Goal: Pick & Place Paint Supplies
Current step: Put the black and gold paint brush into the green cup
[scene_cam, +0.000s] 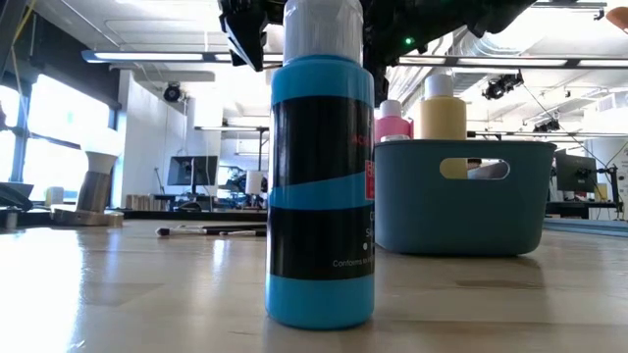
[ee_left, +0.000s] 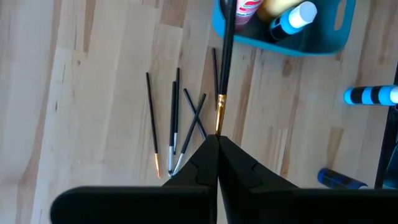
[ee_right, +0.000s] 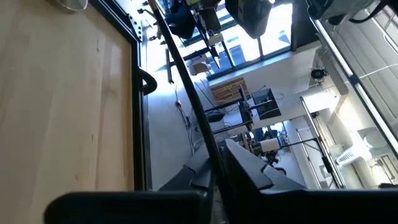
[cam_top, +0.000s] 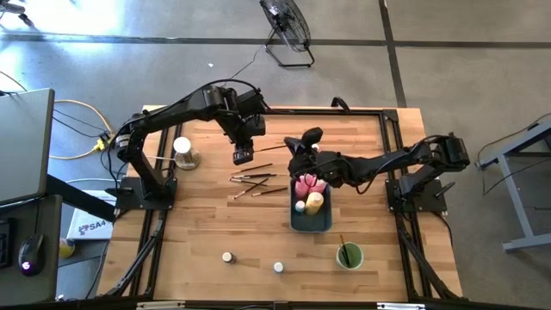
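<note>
blue bottle [scene_cam: 321,186] stood upright closest to the low camera, on the table and well in front of the blue-grey tray [scene_cam: 461,211].

finding 1, grip state. left gripper [ee_left: 217,138] was above the table's middle, over the loose paintbrushes [cam_top: 254,181], fingers pressed together on the ferrule end of one paintbrush [ee_left: 224,56]. right gripper [ee_right: 217,158] was just beyond the tray's far end, fingers likewise together on a thin dark handle. in the high view the shaft ran between both grippers, so the two appeared to be clamped on the same brush.

finding 2, hazards (judgement). with both ends held, any pull by either arm before the other let go could bend or snap the thin shaft, or drag it through the pads. once one side released, the long handle could pivot in the remaining pinch and drop onto the loose brushes or miss the tray. the tray was already crowded, so a lowered brush could catch on a bottle cap.

finding 3, condition of supplies. held brush was slim, dark-handled, with a gold ferrule, raised off the table. pink bottle [scene_cam: 392,120] and yellow bottle [scene_cam: 442,113] stood in the tray. two small paint bottles sat near the table's front edge, well apart from the tray.
</note>
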